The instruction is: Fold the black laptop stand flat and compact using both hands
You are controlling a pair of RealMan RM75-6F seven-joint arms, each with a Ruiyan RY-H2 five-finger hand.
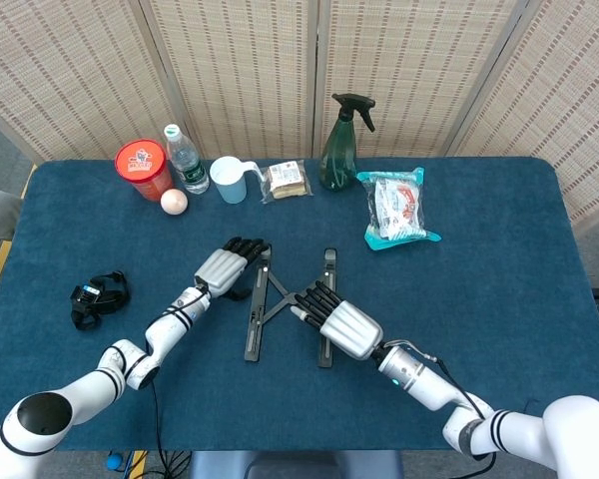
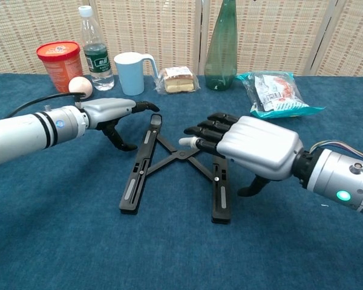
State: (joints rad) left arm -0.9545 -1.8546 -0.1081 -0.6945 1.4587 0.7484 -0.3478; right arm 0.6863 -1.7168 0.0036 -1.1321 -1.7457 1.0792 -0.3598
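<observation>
Lying open at frame centre, the laptop stand (image 2: 178,172) looks rigid, light and hinged, so with my left hand (image 2: 112,113) and right hand (image 2: 248,145) empty, fingers extended, I'd press its rails inward.

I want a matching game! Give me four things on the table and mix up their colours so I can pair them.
Things:
1. spray bottle
2. mug
3. laptop stand
4. tub lid

Colours:
A. black
B. red
C. dark green
D. light blue

Right pairs: 1-C, 2-D, 3-A, 4-B
</observation>
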